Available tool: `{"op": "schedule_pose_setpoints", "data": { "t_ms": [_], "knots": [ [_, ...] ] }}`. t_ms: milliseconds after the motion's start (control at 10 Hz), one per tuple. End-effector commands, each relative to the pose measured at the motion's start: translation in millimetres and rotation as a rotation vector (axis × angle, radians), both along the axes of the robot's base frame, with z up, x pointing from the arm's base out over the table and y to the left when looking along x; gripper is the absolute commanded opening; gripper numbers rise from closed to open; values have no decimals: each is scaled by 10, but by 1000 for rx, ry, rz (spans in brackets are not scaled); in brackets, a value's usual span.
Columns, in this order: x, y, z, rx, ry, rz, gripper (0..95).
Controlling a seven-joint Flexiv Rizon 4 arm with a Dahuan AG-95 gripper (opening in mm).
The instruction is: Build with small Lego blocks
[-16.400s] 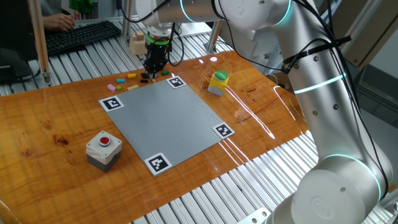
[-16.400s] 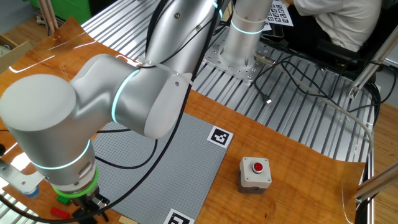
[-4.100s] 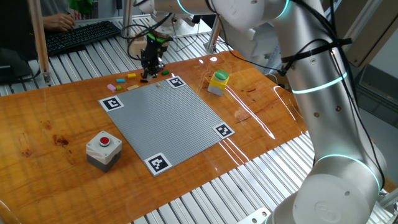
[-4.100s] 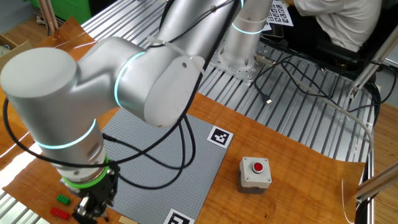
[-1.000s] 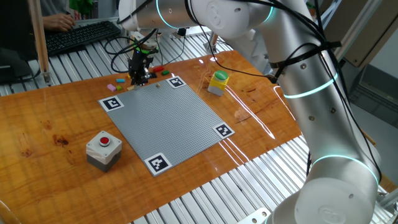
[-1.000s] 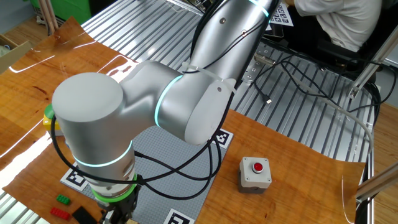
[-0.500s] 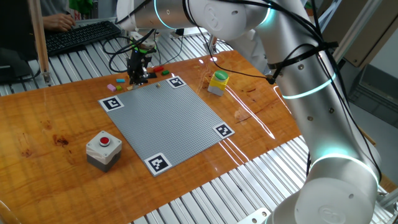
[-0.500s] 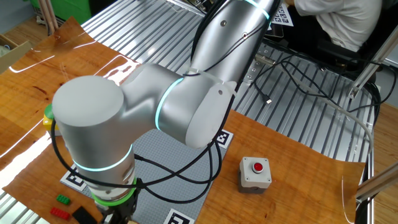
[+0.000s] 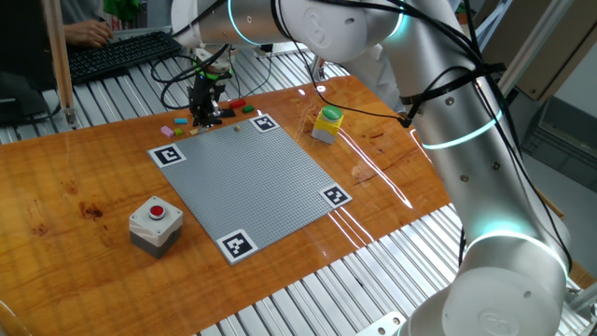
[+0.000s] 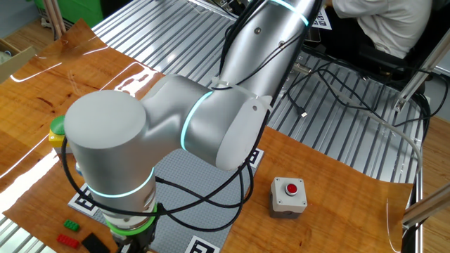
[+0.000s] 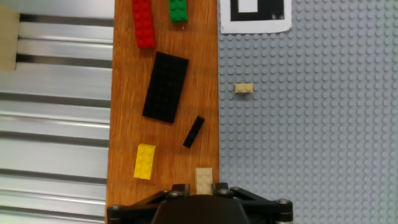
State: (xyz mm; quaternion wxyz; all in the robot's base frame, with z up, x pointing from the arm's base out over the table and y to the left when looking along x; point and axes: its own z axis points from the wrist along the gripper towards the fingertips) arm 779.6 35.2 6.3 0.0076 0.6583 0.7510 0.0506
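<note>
In the hand view my gripper (image 11: 202,188) hangs over the wood strip beside the grey baseplate (image 11: 311,124). Its fingers stand on either side of a tan brick (image 11: 204,177), with a thin gap on the left side. Ahead lie a yellow brick (image 11: 145,161), a small black bar (image 11: 194,132), a black plate (image 11: 165,86), a red brick (image 11: 143,23) and a green brick (image 11: 178,10). One small tan brick (image 11: 244,88) sits on the baseplate. In one fixed view the gripper (image 9: 206,112) is low at the plate's far edge, near a pink brick (image 9: 168,132).
A yellow container with a green top (image 9: 326,123) stands right of the baseplate (image 9: 252,182). A red button box (image 9: 155,222) sits near its left corner. A keyboard (image 9: 121,51) and a person are beyond the table. The arm's bulk hides much of the other fixed view.
Since the earlier pictures the hand has shifted sideways and stays low over the bricks at the plate's far edge. The arm's upper links have turned slightly.
</note>
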Motion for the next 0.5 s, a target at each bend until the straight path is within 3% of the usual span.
{"op": "schedule_pose_setpoints", "data": {
  "t_ms": [100, 500],
  "knots": [
    [-16, 9, -29, -5, -9, 31, 0],
    [-18, 22, -25, -6, -10, 39, 0]
  ]
}}
